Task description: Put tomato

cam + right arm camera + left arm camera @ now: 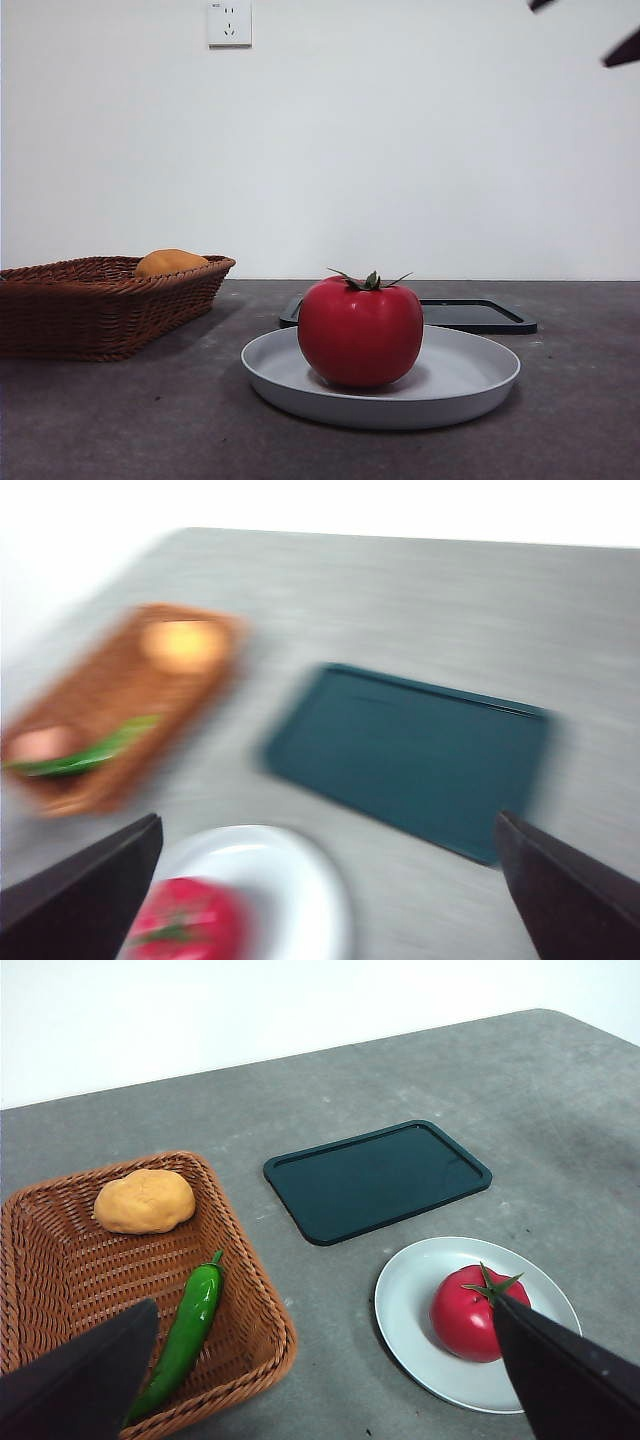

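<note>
In the front view the tomato (360, 333) is sitting on the plate (470, 378) at lower centre of the frame, a little left of the plate's middle. The tray (478, 315) is lying flat on the worktop (580, 420) just behind the plate, reaching out to its right. The basket (100, 305) is standing at the left edge, well apart from the plate, holding the bun (170, 262) and, seen from the left wrist, the pepper (188, 1328) beside it
</note>
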`<move>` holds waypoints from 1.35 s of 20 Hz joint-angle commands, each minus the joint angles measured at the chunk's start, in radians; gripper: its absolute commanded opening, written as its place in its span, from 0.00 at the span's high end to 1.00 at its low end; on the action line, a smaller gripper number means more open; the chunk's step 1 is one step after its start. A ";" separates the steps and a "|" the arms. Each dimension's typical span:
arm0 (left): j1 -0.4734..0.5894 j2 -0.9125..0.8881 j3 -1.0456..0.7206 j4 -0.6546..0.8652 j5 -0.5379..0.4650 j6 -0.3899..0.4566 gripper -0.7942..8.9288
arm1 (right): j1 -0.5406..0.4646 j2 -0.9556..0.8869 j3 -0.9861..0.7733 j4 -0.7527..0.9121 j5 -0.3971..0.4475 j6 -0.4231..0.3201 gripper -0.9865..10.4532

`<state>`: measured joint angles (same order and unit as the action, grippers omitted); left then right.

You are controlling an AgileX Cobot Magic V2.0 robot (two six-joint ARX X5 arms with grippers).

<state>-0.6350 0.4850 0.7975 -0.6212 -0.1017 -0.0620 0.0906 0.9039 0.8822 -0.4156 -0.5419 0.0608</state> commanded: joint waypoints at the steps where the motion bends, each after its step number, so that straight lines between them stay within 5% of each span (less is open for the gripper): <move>1: -0.005 0.004 0.012 0.010 -0.001 0.001 0.17 | 0.068 0.013 0.018 0.039 -0.045 0.008 0.36; 7: -0.005 0.004 0.012 0.010 -0.001 0.001 0.17 | 0.253 0.012 0.018 0.086 -0.104 0.082 0.36; 18: -0.005 0.004 0.012 0.010 -0.001 0.001 0.17 | 0.340 0.012 0.018 0.128 -0.301 0.311 0.36; 27: -0.005 0.004 0.012 0.010 -0.001 0.001 0.17 | 0.428 0.013 0.018 0.288 -0.292 0.372 0.36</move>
<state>-0.6350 0.4850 0.7975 -0.6212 -0.1017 -0.0620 0.5049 0.9077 0.8822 -0.1440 -0.8341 0.4030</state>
